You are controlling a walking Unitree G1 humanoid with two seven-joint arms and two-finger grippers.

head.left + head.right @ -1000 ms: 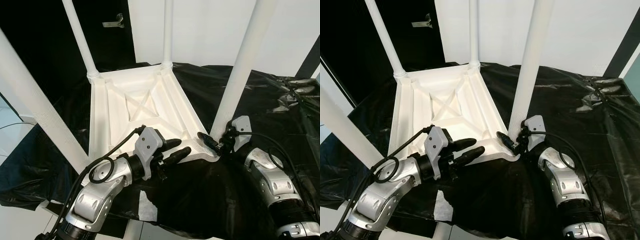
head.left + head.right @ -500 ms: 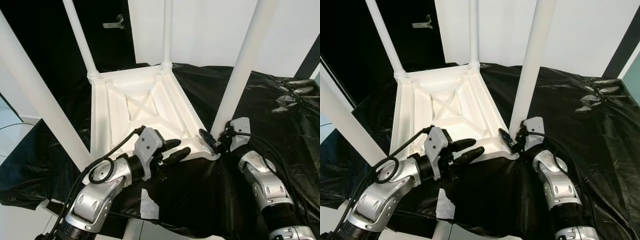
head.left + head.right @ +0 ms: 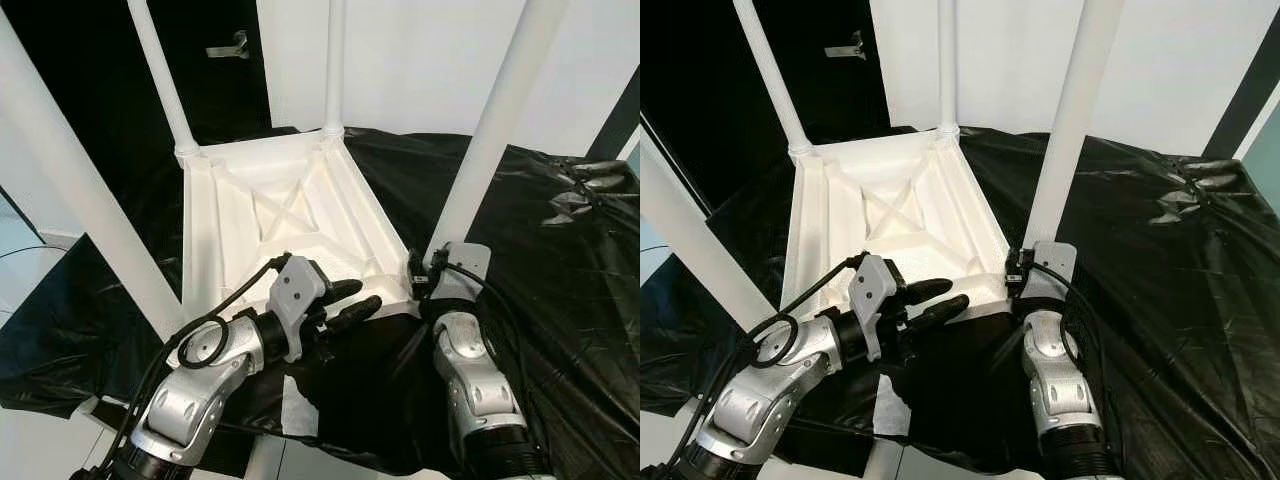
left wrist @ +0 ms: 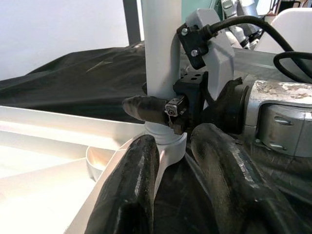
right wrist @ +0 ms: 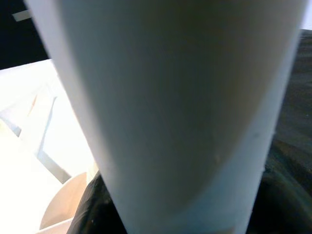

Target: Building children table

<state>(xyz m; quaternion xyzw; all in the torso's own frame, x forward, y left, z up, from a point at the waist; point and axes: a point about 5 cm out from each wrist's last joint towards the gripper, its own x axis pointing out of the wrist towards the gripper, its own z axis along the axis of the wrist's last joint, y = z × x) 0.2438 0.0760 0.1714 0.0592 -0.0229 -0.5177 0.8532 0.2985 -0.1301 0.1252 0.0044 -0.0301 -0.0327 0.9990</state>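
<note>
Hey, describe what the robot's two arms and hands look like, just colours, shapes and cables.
Both arms are silver metal segments with ribbed black joints. The left hand has two long rounded black fingers under a pale grey angular housing, with a black cable looping along the forearm. The right hand carries a matching grey housing and black cables.

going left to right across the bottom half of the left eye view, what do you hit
near-left table leg → left tool → white tabletop's near corner → right tool at the near-right leg → crumpled black sheet
</note>
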